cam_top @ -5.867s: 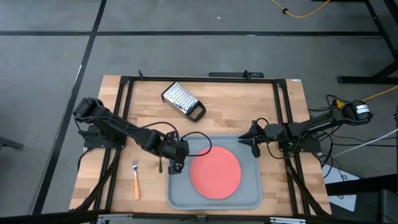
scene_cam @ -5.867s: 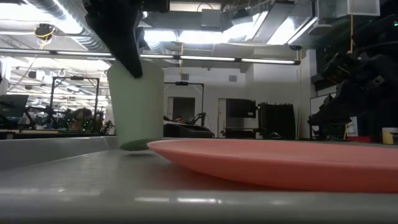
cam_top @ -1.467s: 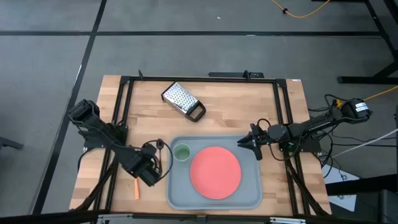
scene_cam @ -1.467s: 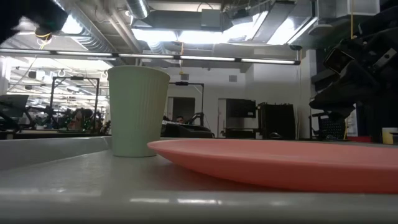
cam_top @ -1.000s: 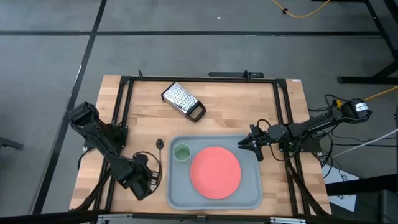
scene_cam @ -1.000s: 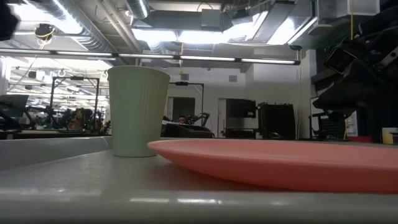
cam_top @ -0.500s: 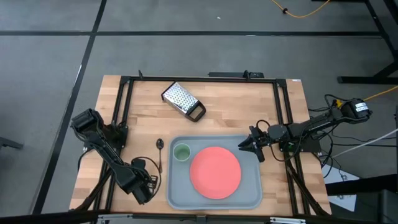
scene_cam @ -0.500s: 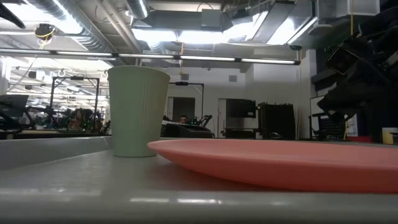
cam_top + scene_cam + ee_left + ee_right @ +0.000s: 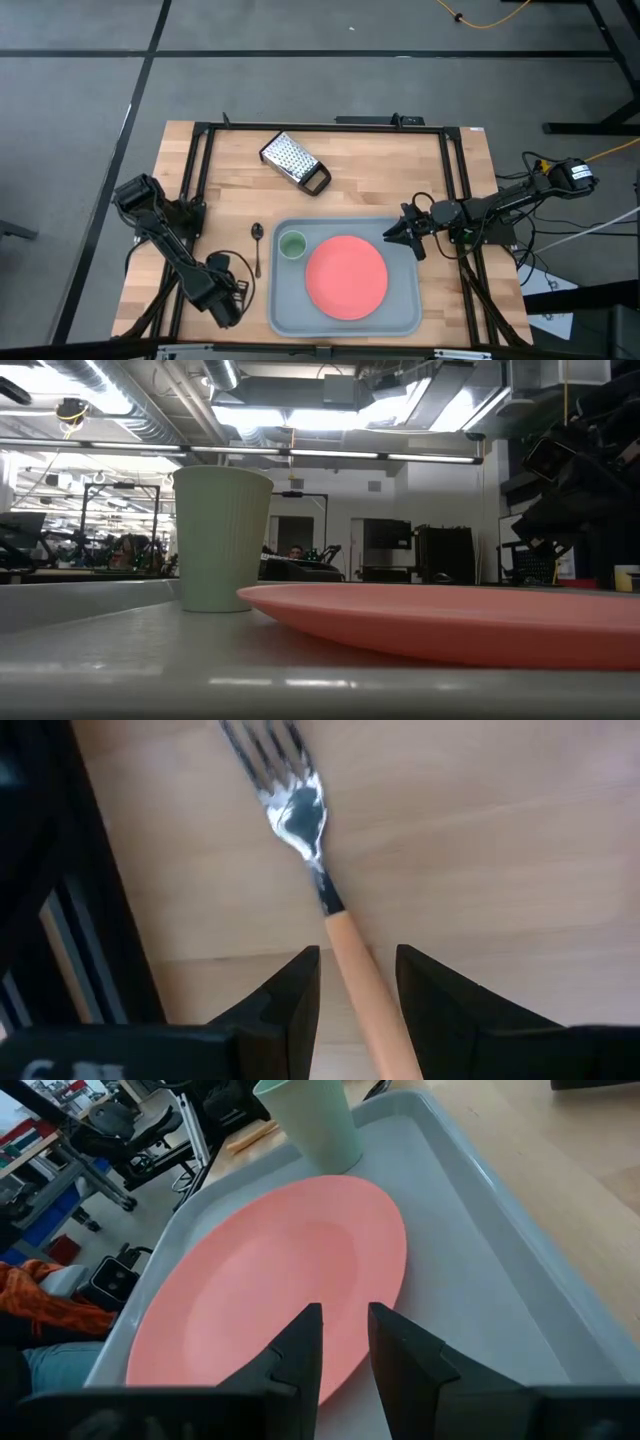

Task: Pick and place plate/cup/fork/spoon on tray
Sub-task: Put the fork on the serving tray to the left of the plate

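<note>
- Orange handle + silver tines: the fork [image 9: 320,870] lies flat on the wooden counter [image 9: 380,180], outside the tray [image 9: 400,318], near the counter's front-left corner. In the high view the left arm covers it almost fully.
- The left tool [image 9: 357,990] hangs right over the fork; its two fingers [image 9: 290,995] are apart, one on each side of the orange handle, not touching it as far as I can see.
- Key relation: the fork's long axis runs straight away from the left tool, tines at the far end, handle between the fingers. So the fingers stand across the handle, which I judge good for a pinch: go down, then close.
- Left arm is clearly the nearer one; the right tool [image 9: 345,1345] is at the tray's right rim, just short of the plate's edge, with a small gap between its fingers and nothing in it.
- Pink-red plate [image 9: 346,278] and green cup [image 9: 291,245] are already inside the tray, cup just beside the plate, toward the tray's back-left corner.
- Dark spoon [image 9: 256,243] lies on the counter just left of the tray, handle pointing to the front, not yet placed.
- Metal grater [image 9: 294,162] is at the back, well apart, no part of the job.
</note>
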You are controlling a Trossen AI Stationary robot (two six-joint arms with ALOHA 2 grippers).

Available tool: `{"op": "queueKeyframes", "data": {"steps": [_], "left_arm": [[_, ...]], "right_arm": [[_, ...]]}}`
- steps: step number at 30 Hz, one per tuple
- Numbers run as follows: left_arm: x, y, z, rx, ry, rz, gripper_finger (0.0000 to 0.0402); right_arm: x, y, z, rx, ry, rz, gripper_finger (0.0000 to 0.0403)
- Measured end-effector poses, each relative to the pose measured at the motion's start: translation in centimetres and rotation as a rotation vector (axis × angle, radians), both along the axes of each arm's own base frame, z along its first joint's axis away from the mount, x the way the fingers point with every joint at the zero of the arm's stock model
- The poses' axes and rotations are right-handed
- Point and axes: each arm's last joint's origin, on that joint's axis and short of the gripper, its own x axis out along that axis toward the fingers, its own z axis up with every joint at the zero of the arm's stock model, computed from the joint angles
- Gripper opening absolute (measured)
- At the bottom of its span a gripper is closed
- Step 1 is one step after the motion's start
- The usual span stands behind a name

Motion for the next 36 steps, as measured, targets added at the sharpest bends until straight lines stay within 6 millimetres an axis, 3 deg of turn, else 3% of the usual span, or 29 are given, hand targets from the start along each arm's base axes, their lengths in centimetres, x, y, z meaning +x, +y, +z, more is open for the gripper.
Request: {"op": "queueKeyframes", "data": {"steps": [9, 17, 25, 36], "left_arm": [[-0.9, -0.3, 0.0, 0.049, 0.025, 0.127, 0.0126], [-0.5, -0.2, -0.1, 0.073, -0.057, 0.131, 0.0126], [-0.1, -0.9, -2.2, 0.086, -0.018, 0.124, 0.0126], [-0.3, -1.2, -2.4, 0.091, -0.012, 0.097, 0.0113]], "right_arm": [[0.0, 0.0, 0.0, 0.006, 0.001, 0.013, 0.0088], [0.0, 0.0, 0.0, 0.007, 0.002, 0.016, 0.0088], [0.0, 0.0, 0.0, 0.006, 0.006, 0.016, 0.0088], [0.0, 0.0, 0.0, 0.007, 0.006, 0.017, 0.0088]]}}
